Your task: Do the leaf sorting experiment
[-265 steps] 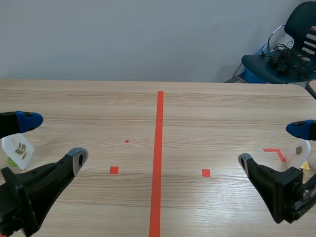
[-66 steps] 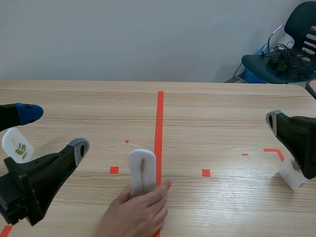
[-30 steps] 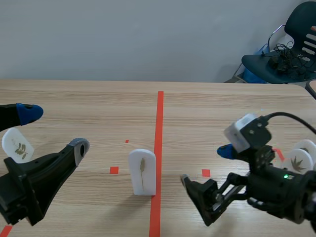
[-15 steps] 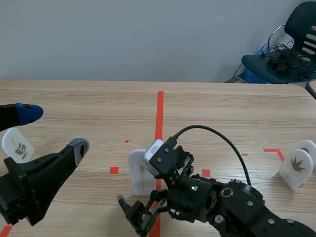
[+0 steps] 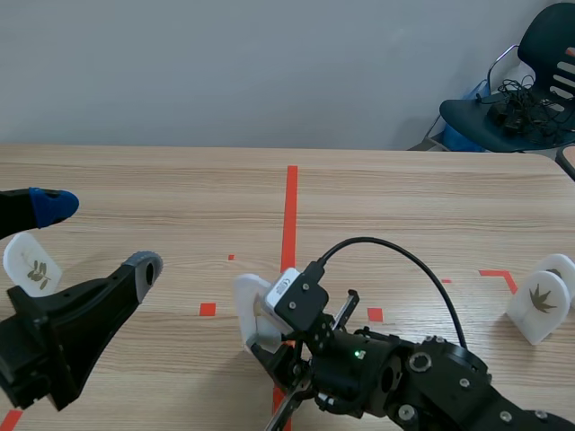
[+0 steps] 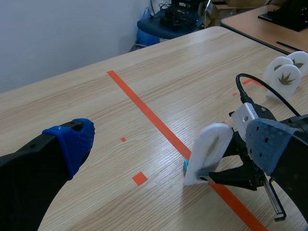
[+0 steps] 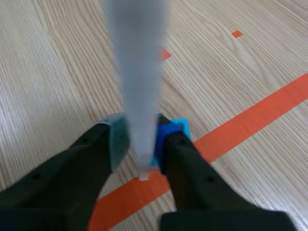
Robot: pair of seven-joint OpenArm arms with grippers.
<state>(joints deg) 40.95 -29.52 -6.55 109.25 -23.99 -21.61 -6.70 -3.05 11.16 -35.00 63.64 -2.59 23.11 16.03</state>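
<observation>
Altogether five white leaf plaques stand on the counter (image 5: pixel 404 206). The left plaque (image 5: pixel 22 262) is beside the left arm. The centre plaque (image 5: pixel 247 305) is at the orange-red tape line (image 5: pixel 289 215). The three right plaques (image 5: pixel 537 312) are close together near the counter's right edge, and the nearest one shows a brown leaf. There are two claws. The right claw (image 7: pixel 139 139) is at the middle of the counter and is clamped low on the centre plaque, one finger pressed to each face. From the left wrist view that plaque leans a little. The left claw (image 5: pixel 94 238) is spread wide, its blue pad (image 5: pixel 49 205) and grey pad (image 5: pixel 144 267) well apart. It holds and touches nothing.
</observation>
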